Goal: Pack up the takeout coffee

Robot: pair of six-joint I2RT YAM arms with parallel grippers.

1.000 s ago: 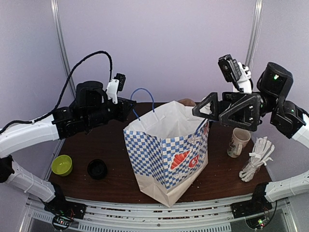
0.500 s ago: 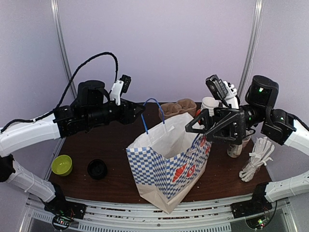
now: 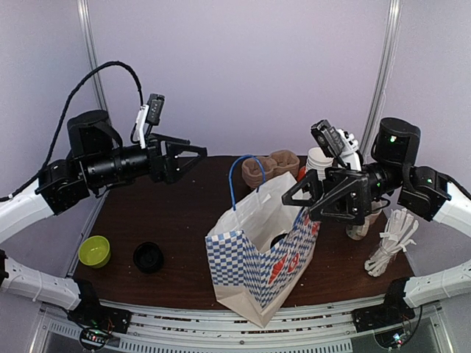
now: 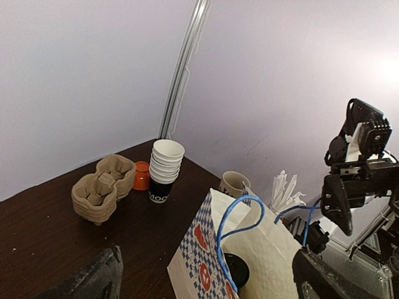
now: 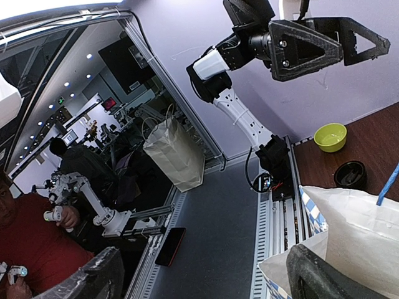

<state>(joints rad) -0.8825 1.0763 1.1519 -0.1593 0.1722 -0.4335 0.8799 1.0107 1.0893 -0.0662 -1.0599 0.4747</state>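
the right claw hangs spread wide and empty at the right rim of the leaning blue-and-white checked paper bag. down inside that bag sits the takeout coffee, only its black lid showing. the left claw gapes empty too, high toward the far left corner of the dark brown table. the bag stands by the near edge, one blue cord handle upright. along the far edge: a brown pulp cup carrier and a stack of white paper cups. by the right edge, a cream mug, partly hidden from above by the right arm, and white stirrers. near the left edge, a green bowl and a black round lid.
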